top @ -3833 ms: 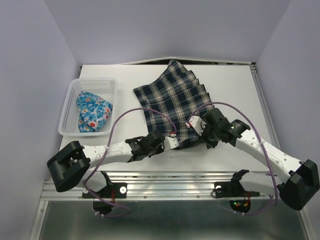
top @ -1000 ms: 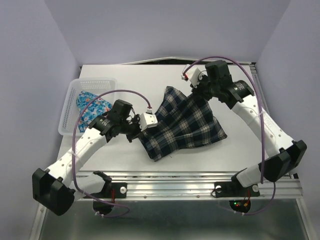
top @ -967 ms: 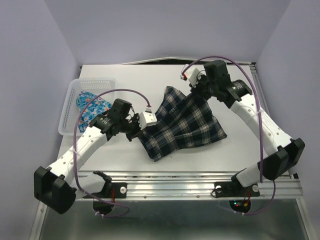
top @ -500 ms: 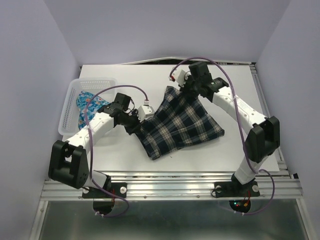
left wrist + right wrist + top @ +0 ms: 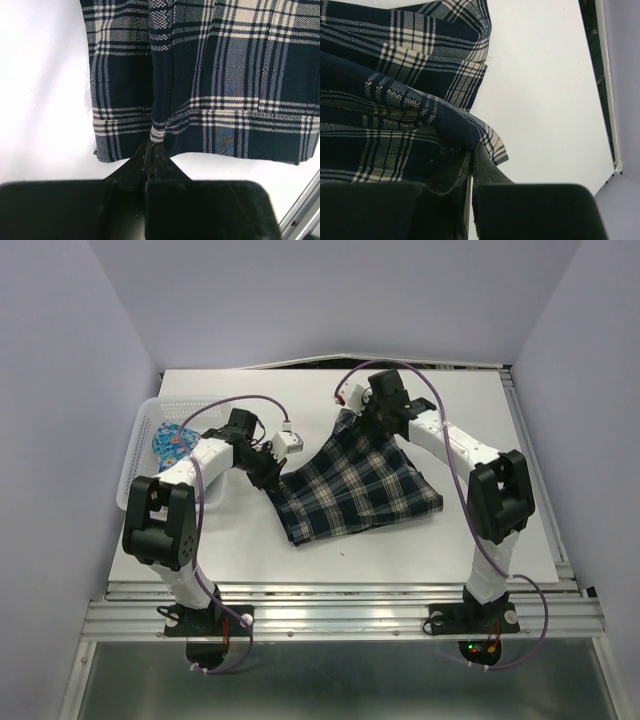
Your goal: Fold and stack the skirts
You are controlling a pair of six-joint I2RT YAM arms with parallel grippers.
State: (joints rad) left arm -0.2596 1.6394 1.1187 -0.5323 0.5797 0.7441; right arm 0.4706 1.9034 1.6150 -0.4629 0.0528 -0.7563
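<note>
We see the left claw and right claw each pinching the plaid skirt right of the basket.

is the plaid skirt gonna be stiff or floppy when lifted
Probably floppy: the plaid skirt bunches into soft folds at the right gripper. Likely light, since the left gripper holds its hem with only a fingertip pinch.
</note>
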